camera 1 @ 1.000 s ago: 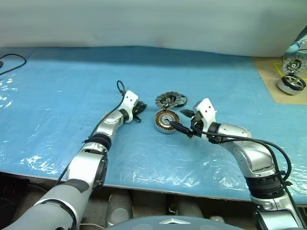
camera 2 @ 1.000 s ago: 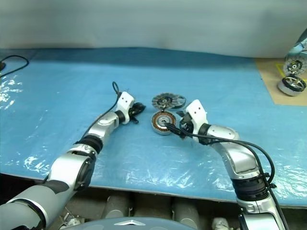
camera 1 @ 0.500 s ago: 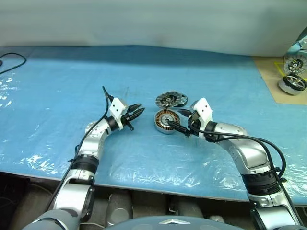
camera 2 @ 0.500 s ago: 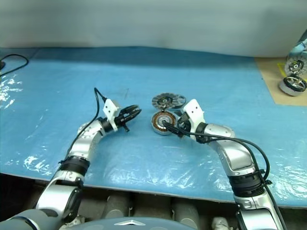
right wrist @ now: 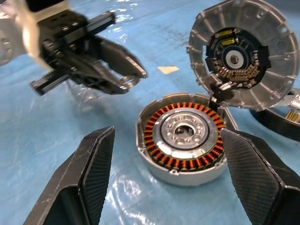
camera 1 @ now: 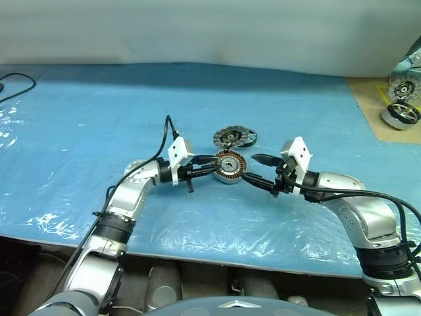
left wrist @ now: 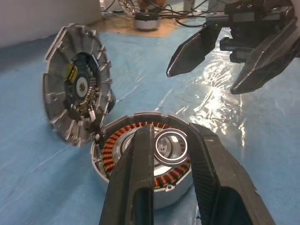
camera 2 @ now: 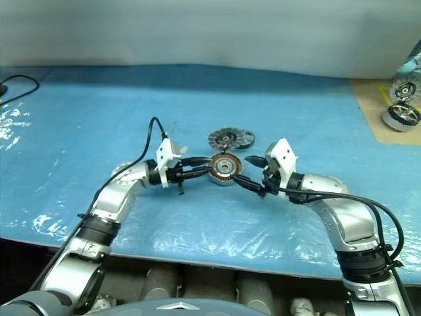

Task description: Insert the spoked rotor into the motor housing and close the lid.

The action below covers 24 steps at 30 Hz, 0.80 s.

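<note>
Left claw [camera 1: 212,164] is drawn narrow and pinches a small silver ring [left wrist: 171,146] between its fingertips, reaching in level from 9 o'clock of the motor housing [camera 1: 230,168]. The ring hangs above and just to the 9 o'clock side of the housing, clear of it. Right claw [camera 1: 251,167] stands wide and empty at 3 to 4 o'clock of the housing, its two black fingers bracketing the can, close but apart from it.

At 12 o'clock of the housing the finned lid [camera 1: 234,137] tilts up, open, its lower edge meeting the housing's rim. A dark ring [right wrist: 276,119] peeks from behind the lid; what it belongs to cannot be told.

The blue, plastic-covered surface [camera 1: 296,99] lies bare all round the pair, with wide room at 12 and 9 o'clock and the near edge at 6 o'clock. A brown board [camera 1: 368,99] with larger motors [camera 1: 400,113] sits well apart at 2 o'clock, a black cable [camera 1: 13,85] at 10 o'clock.

Markings on the lid's inner board are too small to read.
</note>
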Motion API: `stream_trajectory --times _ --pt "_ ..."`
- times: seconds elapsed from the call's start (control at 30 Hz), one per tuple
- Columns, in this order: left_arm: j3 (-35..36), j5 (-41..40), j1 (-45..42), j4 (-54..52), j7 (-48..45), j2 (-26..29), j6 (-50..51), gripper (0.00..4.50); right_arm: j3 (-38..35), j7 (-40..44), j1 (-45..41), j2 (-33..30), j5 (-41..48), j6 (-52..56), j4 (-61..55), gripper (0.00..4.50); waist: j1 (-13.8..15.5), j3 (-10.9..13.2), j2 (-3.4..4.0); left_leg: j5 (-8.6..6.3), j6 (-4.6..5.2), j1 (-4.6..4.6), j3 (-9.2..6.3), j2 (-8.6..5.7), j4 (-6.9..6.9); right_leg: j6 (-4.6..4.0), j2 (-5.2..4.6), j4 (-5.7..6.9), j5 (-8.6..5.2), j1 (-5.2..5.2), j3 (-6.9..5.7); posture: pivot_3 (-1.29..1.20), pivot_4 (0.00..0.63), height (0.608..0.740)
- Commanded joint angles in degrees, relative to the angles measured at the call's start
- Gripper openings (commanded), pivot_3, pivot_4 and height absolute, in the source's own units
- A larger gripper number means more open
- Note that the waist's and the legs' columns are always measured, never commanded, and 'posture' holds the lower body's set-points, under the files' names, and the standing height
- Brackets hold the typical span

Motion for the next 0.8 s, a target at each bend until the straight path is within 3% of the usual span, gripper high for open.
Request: stream_trajectory --times 0.03,0.23,0.8 --pt "-0.67 1.26 -3.49 3.94 0.03 -1.0 -2.6 0.78 -0.48 2.57 1.9 -1.62 3.07 0.24 -5.11 3.79 0.06 0.0 0.0 0.0 0.0 0.02 0.0 0.0 0.0 0.0 0.0 0.01 0.0 0.0 0.0 0.0 0.15 0.74" --pt "-2.33 4.66 -7.53 11.19 0.21 -2.4 -5.92 0.78 1.17 3.07 3.82 -3.95 0.93 -1.27 -5.98 3.79 0.08 0.0 0.01 0.01 -0.01 -0.02 0.0 -0.02 0.01 0.01 0.0 -0.01 0.01 0.0 0.0 0.0 0.15 0.74" --pt "-4.8 12.16 -12.82 24.48 6.01 -7.35 -9.69 0.78 3.33 -2.36 3.44 -0.58 -1.74 -1.84 -4.54 3.79 0.25 0.0 0.0 0.02 -0.01 -0.03 -0.03 -0.03 0.09 0.01 -0.01 0.08 0.01 0.02 -0.01 0.0 0.15 0.74"
